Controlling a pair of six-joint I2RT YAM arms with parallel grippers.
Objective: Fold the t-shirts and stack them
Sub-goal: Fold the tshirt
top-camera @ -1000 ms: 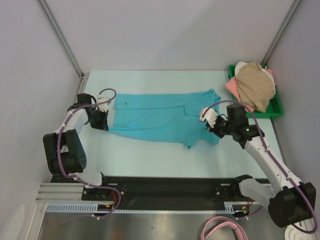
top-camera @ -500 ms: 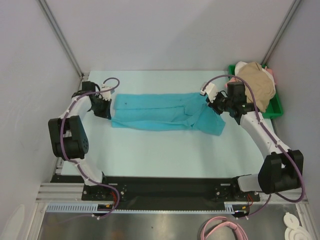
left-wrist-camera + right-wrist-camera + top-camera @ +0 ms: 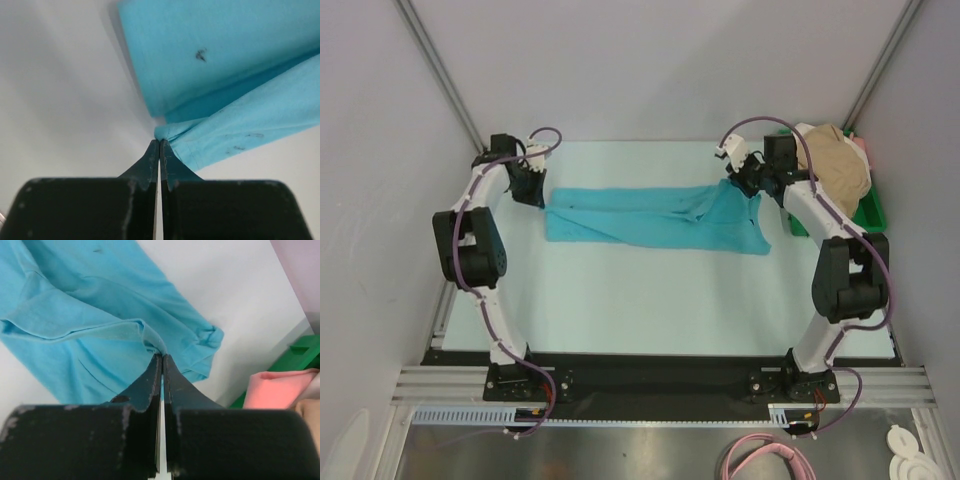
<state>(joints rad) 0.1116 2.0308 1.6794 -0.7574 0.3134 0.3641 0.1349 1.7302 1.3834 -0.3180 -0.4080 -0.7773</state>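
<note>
The teal t-shirt [image 3: 650, 218] lies stretched across the far half of the table, folded lengthwise into a long band. My left gripper [image 3: 536, 192] is shut on its left edge; the left wrist view shows the fingertips [image 3: 159, 144] pinching a teal corner [image 3: 225, 75]. My right gripper [image 3: 745, 182] is shut on the shirt's right upper edge, where one end hangs loose; the right wrist view shows it pinching a fold [image 3: 100, 320]. Tan [image 3: 832, 165] and pink [image 3: 861, 148] shirts are piled at the far right.
A green plastic tray [image 3: 870, 215] at the far right holds the piled shirts; its corner shows in the right wrist view [image 3: 300, 352]. Grey walls enclose the table on the left, back and right. Bare tabletop [image 3: 650, 300] lies in front of the shirt.
Both grippers moved away from me toward the back wall, carrying the near edge of the teal shirt over itself. The shirt went from spread wide to a narrower folded band.
</note>
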